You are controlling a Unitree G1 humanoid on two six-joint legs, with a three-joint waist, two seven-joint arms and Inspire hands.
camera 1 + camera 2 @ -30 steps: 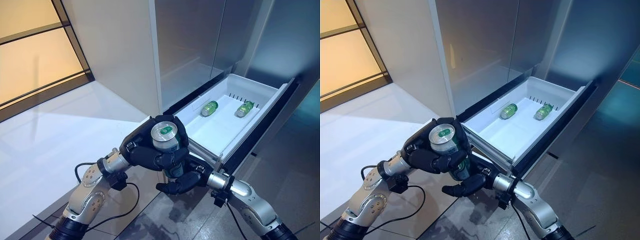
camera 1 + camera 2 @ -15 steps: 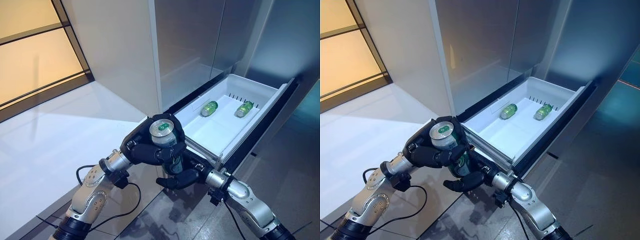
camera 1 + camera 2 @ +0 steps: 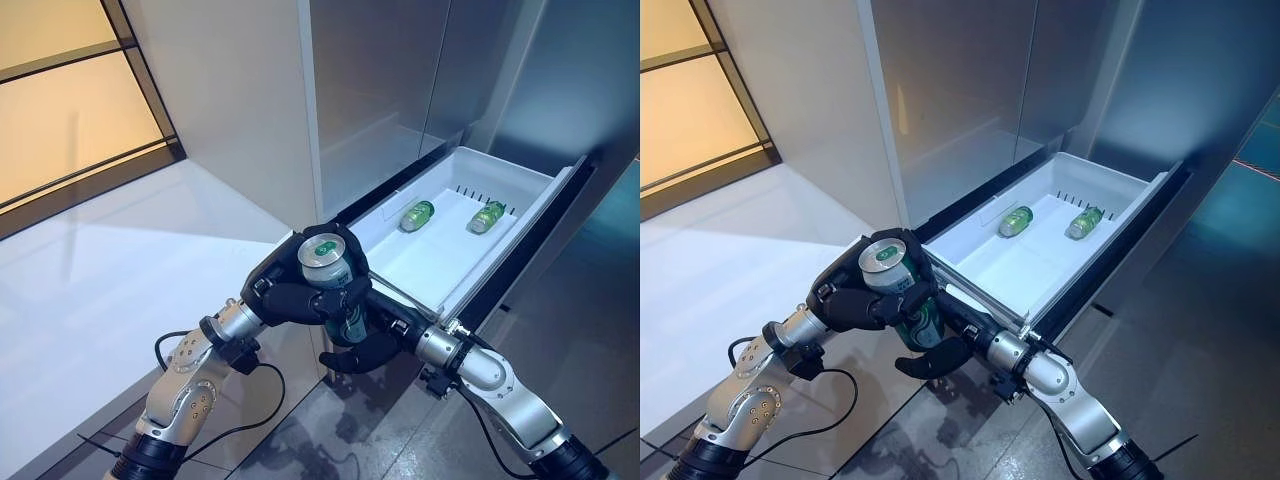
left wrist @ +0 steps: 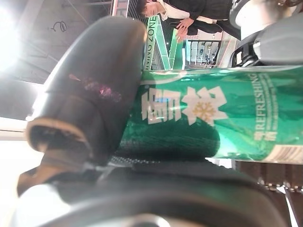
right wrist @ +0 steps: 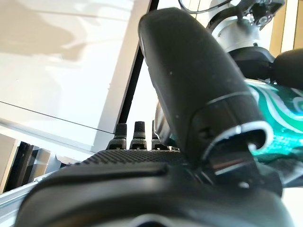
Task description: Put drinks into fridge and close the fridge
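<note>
Your left hand (image 3: 290,295) has its fingers and thumb curled round the upright green drink can with a silver top (image 3: 333,285), holding it in the air just in front of the near corner of the white pulled-out fridge drawer (image 3: 505,245). Your right hand (image 3: 362,352) sits right beneath the can with its fingers loosely extended, clasping nothing (the thumb shows close against the can's side in the right wrist view). Two more green cans (image 3: 418,215) (image 3: 488,217) lie on their sides, apart from each other, near the drawer's back wall. The tall steel-grey fridge doors (image 3: 385,90) above the drawer are closed.
</note>
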